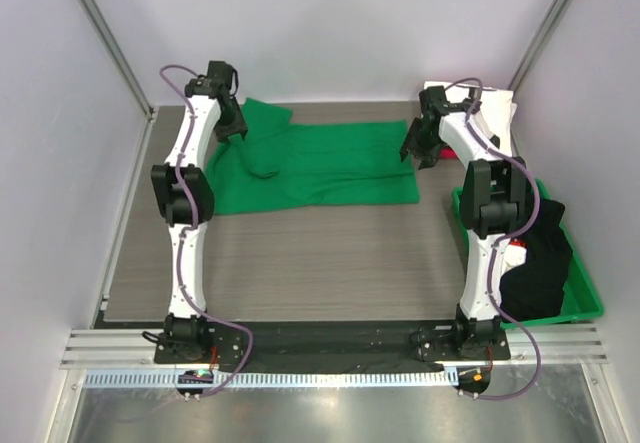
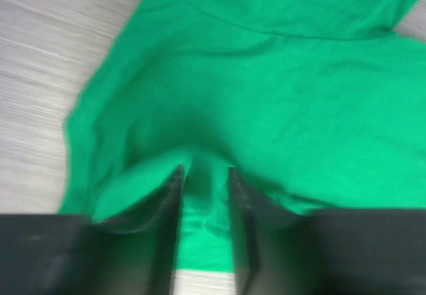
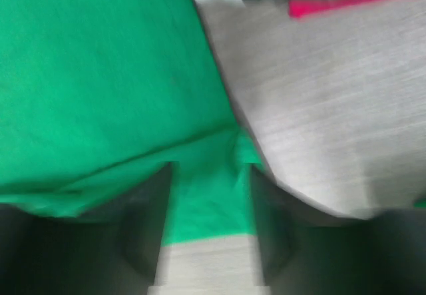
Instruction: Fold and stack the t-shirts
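Folding looks barely begun: the green t-shirt (image 1: 340, 168) lies spread across the far surface (image 1: 320, 263), the left tool (image 2: 205, 195) open above its left edge, the right tool (image 1: 420, 153) straddling the opposite edge with its grip unclear, and the black t-shirts (image 1: 540, 263) unfolded in the bin (image 1: 590, 298).

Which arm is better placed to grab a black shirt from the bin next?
Right, probably. The green bin with the black shirts sits beside the right arm's base; the right gripper is nearer than the left gripper, which is open above the green shirt.
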Available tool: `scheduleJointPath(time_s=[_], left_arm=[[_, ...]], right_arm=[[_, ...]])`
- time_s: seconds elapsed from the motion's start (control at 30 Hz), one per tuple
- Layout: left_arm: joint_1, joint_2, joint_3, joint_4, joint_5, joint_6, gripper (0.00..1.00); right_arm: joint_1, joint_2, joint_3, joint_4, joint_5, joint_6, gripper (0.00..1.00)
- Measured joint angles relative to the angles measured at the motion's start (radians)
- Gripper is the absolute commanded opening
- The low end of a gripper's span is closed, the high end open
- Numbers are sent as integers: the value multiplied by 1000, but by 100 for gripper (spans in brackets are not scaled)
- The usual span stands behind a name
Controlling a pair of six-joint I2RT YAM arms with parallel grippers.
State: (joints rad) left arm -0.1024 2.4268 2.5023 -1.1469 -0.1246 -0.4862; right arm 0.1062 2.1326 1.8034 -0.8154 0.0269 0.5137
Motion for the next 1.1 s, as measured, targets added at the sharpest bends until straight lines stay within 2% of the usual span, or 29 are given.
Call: scheduleJointPath(time_s=[0.03, 0.13, 0.2, 0.27, 0.43, 0.53, 0.63, 0.87, 1.1], left_arm=[[8, 21, 5, -3, 22, -5, 63], [41, 35, -42, -15, 58, -19, 73], [60, -13, -150, -3, 56, -24, 74], [77, -119, -340, 39, 40, -34, 74], [117, -533, -867, 161, 30, -98, 73], [142, -789, -1131, 290, 31, -148, 73], [161, -916, -1304, 397, 28, -196, 69], [221, -878, -1567, 625, 88, -298, 65], [244, -804, -1585, 762, 142, -348, 63]], right_arm=[[-2, 26, 37, -17, -1, -2, 69], [-4, 69, 107, -46, 1, -10, 71], [-6, 59, 101, -55, 9, -11, 71], [-6, 3, 17, -26, 13, -7, 70], [-6, -263, -367, 59, -13, 16, 65], [-6, -349, -510, 114, -45, 19, 61], [-6, -349, -583, 166, -71, 20, 60], [-6, -290, -606, 229, -94, 19, 57], [-6, -267, -581, 265, -98, 18, 54]])
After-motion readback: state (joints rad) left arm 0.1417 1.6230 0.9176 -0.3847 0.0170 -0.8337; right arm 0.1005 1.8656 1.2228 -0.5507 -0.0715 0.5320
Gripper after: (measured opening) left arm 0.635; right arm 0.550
